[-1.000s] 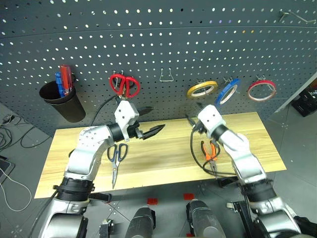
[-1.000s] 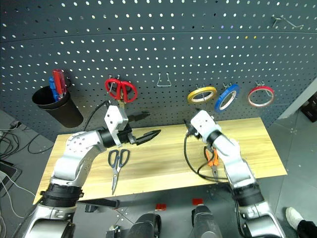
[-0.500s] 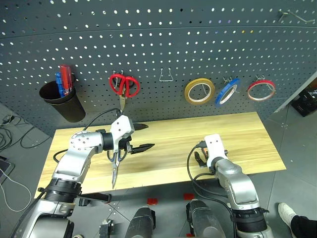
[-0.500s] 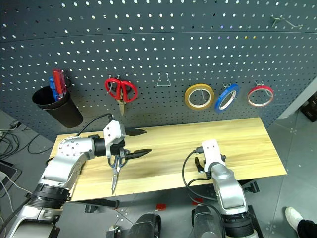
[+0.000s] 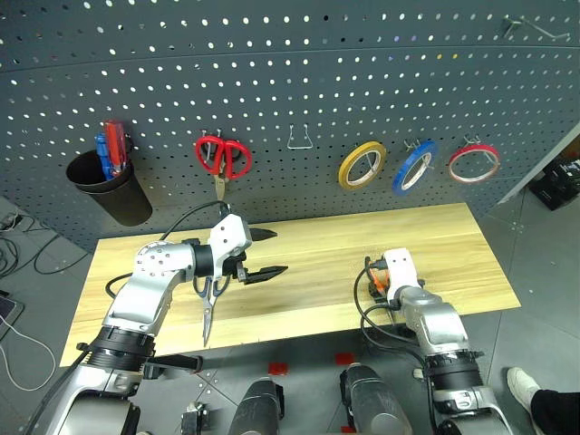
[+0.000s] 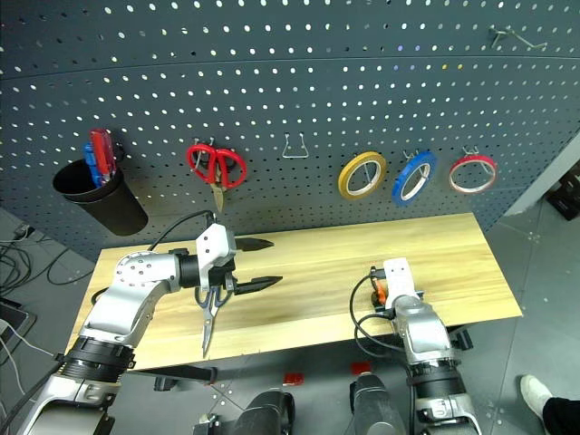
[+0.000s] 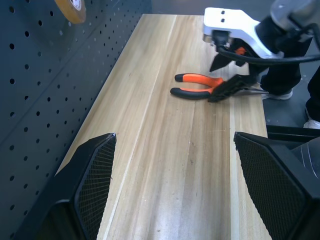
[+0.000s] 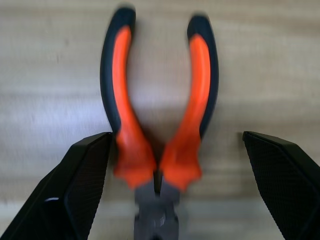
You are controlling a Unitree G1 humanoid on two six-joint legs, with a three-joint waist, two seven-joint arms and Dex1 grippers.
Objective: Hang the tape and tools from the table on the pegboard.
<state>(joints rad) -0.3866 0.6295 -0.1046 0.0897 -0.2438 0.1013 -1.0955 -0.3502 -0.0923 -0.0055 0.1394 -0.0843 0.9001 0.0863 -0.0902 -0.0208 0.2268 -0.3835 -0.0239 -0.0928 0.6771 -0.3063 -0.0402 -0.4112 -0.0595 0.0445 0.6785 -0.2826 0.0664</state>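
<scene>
The yellowish tape (image 5: 362, 165) hangs on a hook of the dark pegboard (image 5: 299, 72). Orange-and-black pliers (image 8: 159, 115) lie on the wooden table (image 5: 317, 237) at the right. My right gripper (image 8: 177, 137) is open and points down at them, one finger on each side of the handles, not touching. The left wrist view shows the pliers (image 7: 200, 86) under that gripper (image 7: 211, 85). Dark-handled scissors (image 5: 210, 292) lie on the table at the left. My left gripper (image 5: 279, 251) hovers open and empty just right of them, above the table.
A blue roll (image 5: 414, 167) and a red roll (image 5: 474, 163) hang to the right of the tape. Red scissors (image 5: 223, 156) hang at the left. An empty hook (image 5: 302, 138) sits between them. A black cup (image 5: 107, 186) on the board holds red and blue handles.
My right gripper has left the tape hanging on its hook and dropped to the table over the pliers. The left gripper has sunk a little toward the table.
</scene>
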